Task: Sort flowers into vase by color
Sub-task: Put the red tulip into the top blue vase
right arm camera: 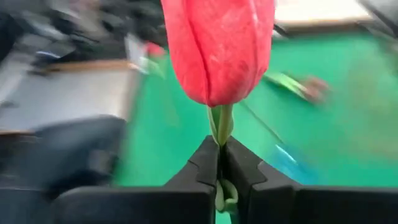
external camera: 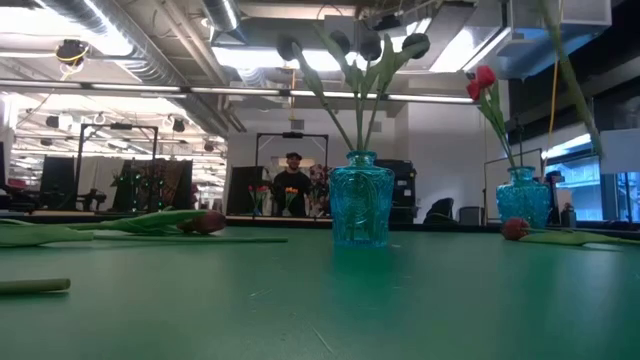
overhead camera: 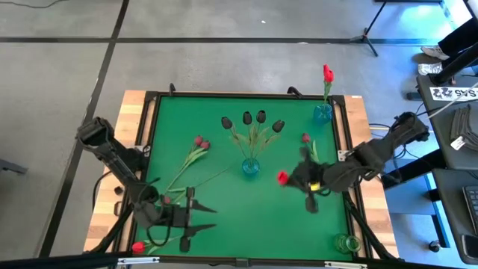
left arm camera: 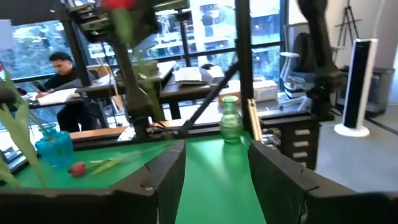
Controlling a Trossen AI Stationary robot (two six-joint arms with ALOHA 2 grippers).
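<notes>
My right gripper (overhead camera: 293, 178) is over the table's right half, shut on a red tulip (overhead camera: 282, 178) whose head fills the right wrist view (right arm camera: 217, 50). My left gripper (overhead camera: 190, 217) is open near the near-left edge, holding nothing. The central blue vase (overhead camera: 250, 167) holds several near-black tulips (overhead camera: 254, 119). A second blue vase (overhead camera: 323, 112) at the far right holds one red tulip (overhead camera: 327, 73). Pink-maroon tulips (overhead camera: 200, 142), a red one (overhead camera: 306, 138) and another red one (overhead camera: 138, 246) lie flat on the mat. My right gripper pinches the red tulip's green stem just below the head (right arm camera: 221, 130) between its two fingers (right arm camera: 245, 171). The fingers come from the table's right side and lie across the stem. The head sticks out past the fingertips, lifted clear of the mat; the gripper hides the lower stem.
An empty green glass vase (overhead camera: 346, 243) stands in the near-right corner, also in the left wrist view (left arm camera: 230, 121). The wooden table edge (overhead camera: 134, 127) frames the green mat. People sit in the room beyond the table. Open mat lies between the left gripper and the central vase.
</notes>
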